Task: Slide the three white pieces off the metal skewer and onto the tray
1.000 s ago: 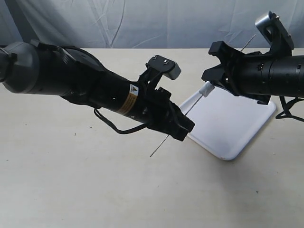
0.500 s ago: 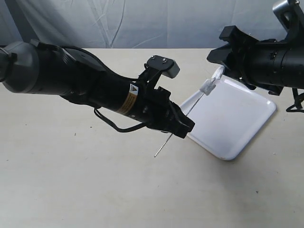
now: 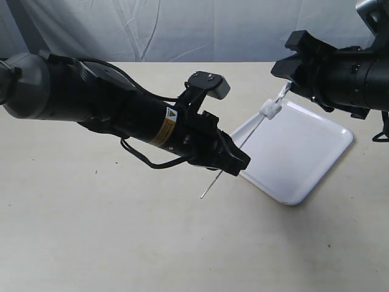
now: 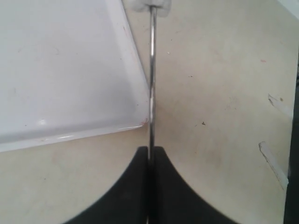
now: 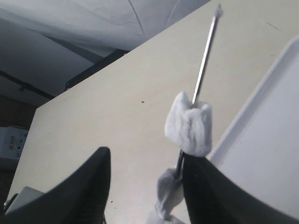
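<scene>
My left gripper (image 3: 234,161) is shut on the metal skewer (image 3: 252,131), which slants up over the near corner of the tray (image 3: 304,164). In the left wrist view the skewer (image 4: 152,84) rises from the closed jaws of the left gripper (image 4: 152,151) beside the tray (image 4: 60,70). Two white pieces (image 3: 270,109) sit near the skewer's upper end. My right gripper (image 3: 285,73) is open around that end. In the right wrist view, one white piece (image 5: 189,123) is threaded on the skewer (image 5: 205,60). Another piece (image 5: 168,191) hangs against one finger (image 5: 210,191) of the right gripper (image 5: 149,156).
The pale tabletop (image 3: 91,231) stretches round the tray. A white cloth backdrop (image 3: 182,30) hangs behind the table. The left arm's thick black body (image 3: 109,109) lies across the left half of the exterior view.
My right gripper has opened and drawn back up to the right. The white pieces now sit slightly higher on the skewer. The left arm has barely moved.
</scene>
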Motion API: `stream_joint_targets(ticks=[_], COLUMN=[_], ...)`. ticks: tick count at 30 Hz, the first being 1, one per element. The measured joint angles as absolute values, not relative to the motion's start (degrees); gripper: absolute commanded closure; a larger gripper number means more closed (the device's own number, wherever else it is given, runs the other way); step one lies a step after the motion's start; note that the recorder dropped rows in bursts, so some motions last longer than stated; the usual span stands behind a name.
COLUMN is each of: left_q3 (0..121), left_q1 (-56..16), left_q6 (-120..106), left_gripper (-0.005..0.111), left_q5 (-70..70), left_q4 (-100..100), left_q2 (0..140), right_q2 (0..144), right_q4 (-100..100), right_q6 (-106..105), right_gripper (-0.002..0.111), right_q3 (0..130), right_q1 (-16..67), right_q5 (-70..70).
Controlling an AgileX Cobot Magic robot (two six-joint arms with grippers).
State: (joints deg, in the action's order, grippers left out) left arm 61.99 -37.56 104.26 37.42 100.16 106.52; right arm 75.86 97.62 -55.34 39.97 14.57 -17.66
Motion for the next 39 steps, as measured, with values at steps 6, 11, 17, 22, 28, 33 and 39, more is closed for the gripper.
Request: stream_joint_targets(ticks=[6,11,17,22,28,33,39], left_q3=[61.99,61.99,61.99,61.99,61.99,61.99,61.99], left_q1=[-37.56,-37.46,-36.53,-35.75,-35.51,-35.51,-35.51], left_q6=[104.26,104.26,104.26,104.26,104.26,104.26,104.01], left_gripper=[0.107,0.107,0.107,0.107,0.107,0.107,0.107], left_q5=[37.61,37.26,37.37,37.79,38.62,40.65,42.69], left_q4=[100.16,100.16,100.16,100.16,100.16,100.16,100.16], left_q2=[106.42,105.45,105.22,105.22,105.22,105.22,105.86], right_q2=[75.97,78.31,80.18,80.29,80.29,80.29,80.29], right_q4=[97.00,96.88,96.49,95.19,93.48,93.38,93.38], right_q6=[-55.23,-55.12,-55.12,-53.98,-52.76,-52.51,-52.51], right_gripper=[0.062,0.062,0.062,0.062,0.062,0.062,0.074], right_q3=[39.97,39.97,39.97,39.97,39.97,39.97,39.97], right_q1=[14.57,14.57,14.57,14.57,14.57,14.57,14.57], right_q5=[-17.52,-18.42,-19.04,-17.21,-16.29,-15.95,-18.03])
